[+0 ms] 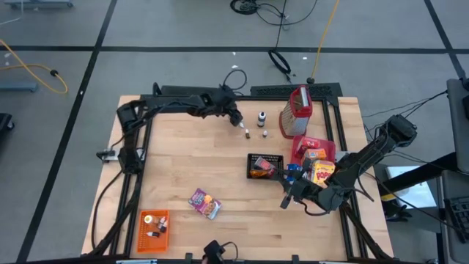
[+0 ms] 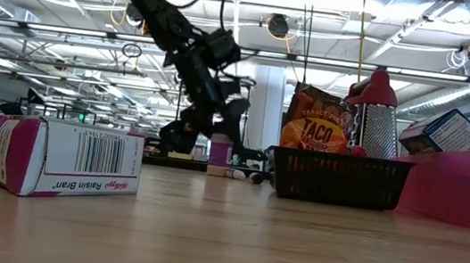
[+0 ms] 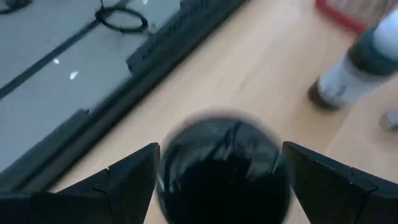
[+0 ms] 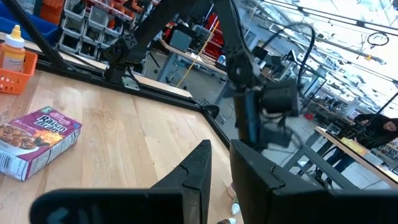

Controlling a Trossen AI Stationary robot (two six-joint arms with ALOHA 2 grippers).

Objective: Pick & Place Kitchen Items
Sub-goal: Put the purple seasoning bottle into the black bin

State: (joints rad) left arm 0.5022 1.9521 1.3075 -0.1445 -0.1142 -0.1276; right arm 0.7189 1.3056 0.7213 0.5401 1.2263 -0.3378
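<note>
The left gripper [image 1: 239,122] hangs low over the far part of the wooden surface [image 1: 198,161], close to a few tiny bottles. Its jaws stand wide apart, and in the left wrist view a round black object [image 3: 224,168], blurred, sits between the two fingers [image 3: 127,177]; whether they touch it cannot be told. A small dark bottle with a white cap [image 3: 357,65] stands just beyond it.

The right gripper [image 1: 288,199] hovers high above the surface on the right side, just in front of the black mesh basket [image 1: 264,166]. Its jaws are nearly closed with only a thin gap, and nothing shows between them.

The kitchen items are spread around. A purple cereal box [image 1: 204,203] lies flat toward the near middle. An orange taco packet [image 2: 318,119] stands in the basket. More boxes, one yellow [image 1: 322,172], rest in the red tray [image 1: 302,144] on the right. A metal grater with a red handle [image 1: 297,111] stands behind the tray. An orange crate [image 1: 154,226] with small bottles sits at the near left corner.
</note>
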